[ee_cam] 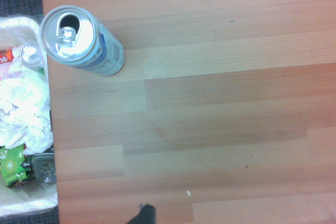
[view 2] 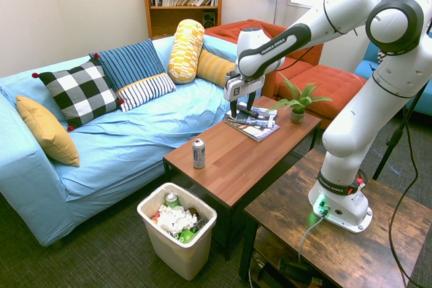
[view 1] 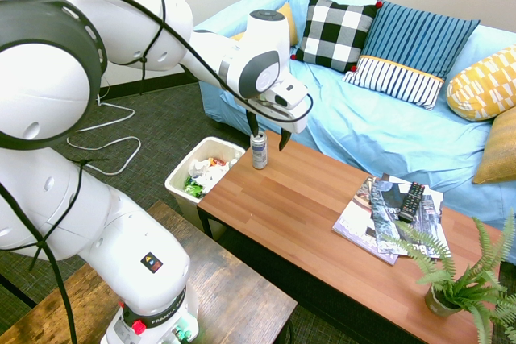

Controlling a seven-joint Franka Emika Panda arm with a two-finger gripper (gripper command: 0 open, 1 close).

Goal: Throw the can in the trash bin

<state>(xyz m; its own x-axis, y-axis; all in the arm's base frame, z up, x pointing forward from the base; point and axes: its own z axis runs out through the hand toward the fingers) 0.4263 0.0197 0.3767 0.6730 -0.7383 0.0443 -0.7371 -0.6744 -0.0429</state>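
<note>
The can [view 1: 259, 151], slim and silver-grey with bluish markings, stands upright near the end of the wooden coffee table [view 1: 306, 207] closest to the trash bin [view 1: 179, 184], its opened top visible in the wrist view. The gripper [view 1: 268, 134] hangs high above the table, off to the side of the can, with its dark fingers spread and nothing between them. The bin is a cream-white rectangular plastic tub on the dark carpet just off that table end, lower than the tabletop and already holding crumpled white paper, green wrappers and another can. Farther along the smooth reddish-brown tabletop lie a stack of magazines [view 1: 379, 215] with a black remote [view 1: 411, 201] on top, and a small potted fern [view 1: 459, 279]. Behind the table runs a light blue sofa [view 1: 379, 126] with a checked pillow [view 1: 332, 31], a striped pillow [view 1: 407, 50] and yellow cushions.
</note>
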